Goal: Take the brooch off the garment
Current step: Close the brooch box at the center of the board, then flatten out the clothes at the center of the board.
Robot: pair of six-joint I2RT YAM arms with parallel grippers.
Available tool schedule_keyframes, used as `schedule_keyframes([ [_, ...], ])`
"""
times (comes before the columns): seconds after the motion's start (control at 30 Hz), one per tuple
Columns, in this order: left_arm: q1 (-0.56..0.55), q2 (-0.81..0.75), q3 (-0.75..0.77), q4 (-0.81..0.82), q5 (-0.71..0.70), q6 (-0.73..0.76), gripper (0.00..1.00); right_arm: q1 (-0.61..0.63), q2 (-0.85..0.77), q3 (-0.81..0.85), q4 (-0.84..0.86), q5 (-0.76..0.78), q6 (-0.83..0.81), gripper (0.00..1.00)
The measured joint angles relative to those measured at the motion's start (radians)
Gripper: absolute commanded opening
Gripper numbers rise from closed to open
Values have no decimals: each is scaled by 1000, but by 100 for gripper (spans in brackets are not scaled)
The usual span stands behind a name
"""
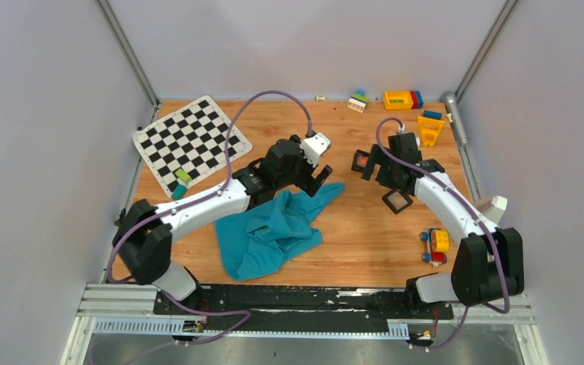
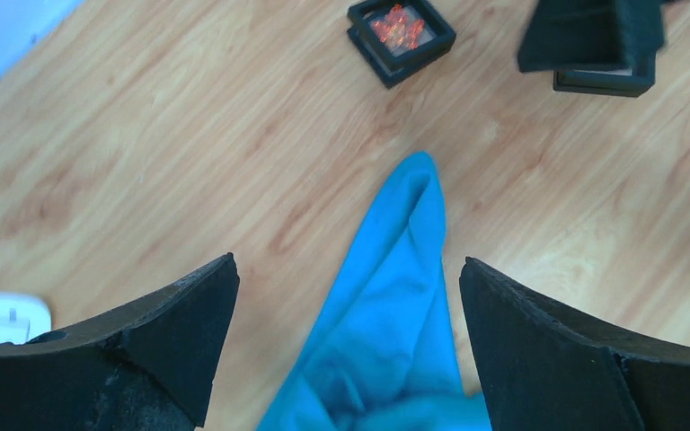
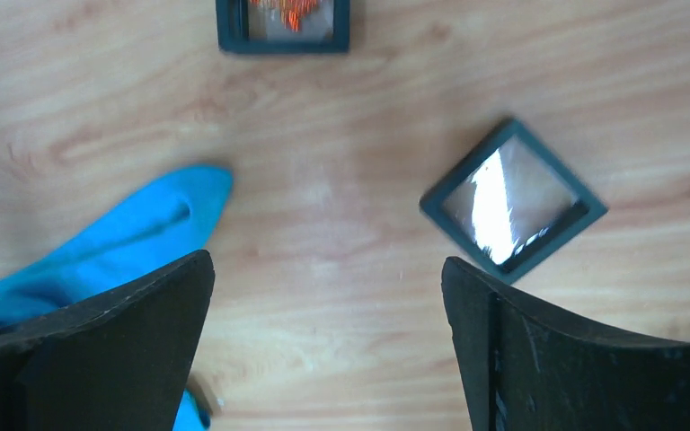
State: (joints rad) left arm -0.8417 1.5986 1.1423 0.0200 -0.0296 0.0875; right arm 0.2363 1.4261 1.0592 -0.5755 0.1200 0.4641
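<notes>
My left claw (image 2: 346, 269) stood released, empty; garment (image 2: 395, 296) tip lay between jaws. Right claw (image 3: 325, 262) likewise released. Risk: closing could snag fabric, dragging garment.

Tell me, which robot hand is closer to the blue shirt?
Left. The left hand is open right above the shirt tip; the right hand is off to the side, over bare wood.

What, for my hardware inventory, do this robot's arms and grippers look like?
The left arm and right arm: white links, black joints, a purple cable looping along each. The left gripper and right gripper: matte black, broad wedge-shaped fingers. A white module sits at the left wrist.
</notes>
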Motion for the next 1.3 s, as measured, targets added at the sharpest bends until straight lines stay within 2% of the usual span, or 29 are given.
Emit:
schedule_keyframes([
  [0.17, 2, -193, -63, -175, -66, -176, 100, 48, -169, -168, 3, -120, 13, 99],
  [0.27, 3, -345, -171, -269, -90, -270, 98, 139, -287, -260, 42, -246, 6, 92],
  [0.33, 3, -449, -249, -327, -108, -326, 92, 207, -331, -297, 83, -309, 6, 85],
  [0.47, 4, -621, -350, -442, -134, -428, 83, 369, -314, -320, 171, -376, 9, 84],
  [0.57, 5, -725, -398, -490, -137, -466, 85, 534, -255, -321, 258, -409, -29, 84],
  [0.7, 15, -835, -462, -502, -130, -484, 78, 695, -171, -324, 367, -410, -107, 78],
  [0.8, 46, -843, -482, -498, -107, -496, 72, 722, -86, -315, 410, -386, -136, 69],
  [0.9, 91, -808, -488, -483, -66, -508, 66, 734, 11, -283, 428, -335, -154, 53],
  [0.93, 107, -795, -492, -478, -50, -512, 64, 738, 34, -272, 431, -316, -158, 35],
  [0.97, 119, -787, -498, -474, -41, -517, 62, 741, 49, -263, 435, -301, -163, 21],
  [1.0, 131, -783, -510, -470, -28, -526, 62, 745, 62, -254, 439, -281, -165, 10],
  [1.03, 138, -783, -513, -470, -26, -528, 60, 747, 67, -248, 441, -265, -166, 4],
  [1.17, 164, -816, -562, -455, -13, -562, 59, 752, 24, -244, 446, -207, -163, 0],
  [1.3, 176, -853, -599, -445, -6, -594, 60, 732, -137, -220, 397, -138, -163, 0],
])
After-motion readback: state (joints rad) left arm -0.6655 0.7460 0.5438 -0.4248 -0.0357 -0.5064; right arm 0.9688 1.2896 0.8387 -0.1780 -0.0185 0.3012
